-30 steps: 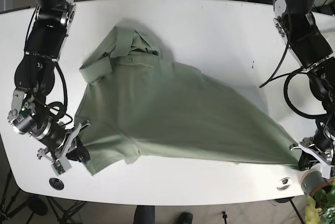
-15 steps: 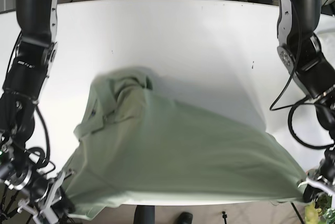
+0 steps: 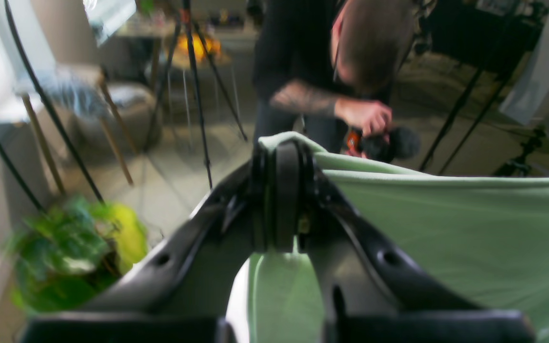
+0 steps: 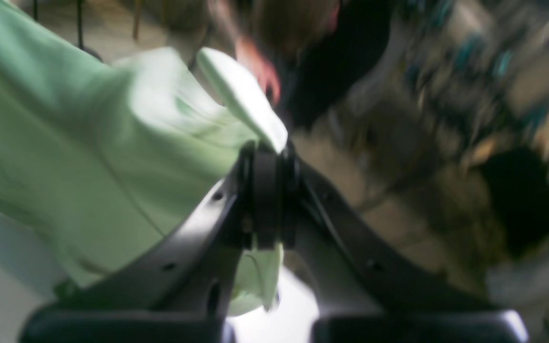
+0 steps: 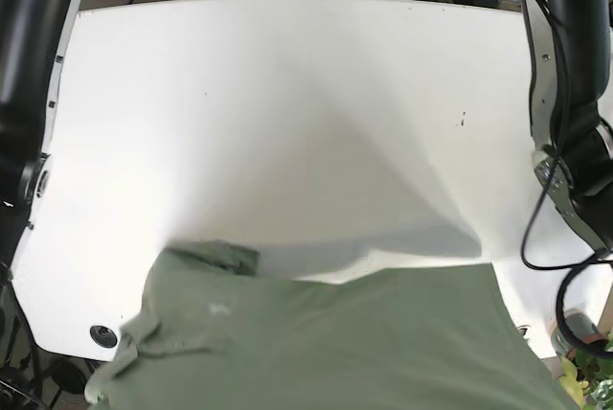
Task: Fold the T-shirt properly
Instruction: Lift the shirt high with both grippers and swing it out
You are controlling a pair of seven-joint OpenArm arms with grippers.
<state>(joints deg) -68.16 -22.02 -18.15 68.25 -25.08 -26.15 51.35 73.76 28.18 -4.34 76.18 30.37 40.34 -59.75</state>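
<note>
My left end effector (image 3: 281, 200) is clenched on an edge of the pale green cotton T-shirt (image 5: 326, 343), fabric stretching taut away from it. My right end effector (image 4: 267, 195) is clamped on another bunched corner of the shirt. Both arms are raised high above the white bench (image 5: 287, 123); in the base view only their upper links show at the sides. The shirt is held up in the air above the bench, collar end toward the right-arm side.
</note>
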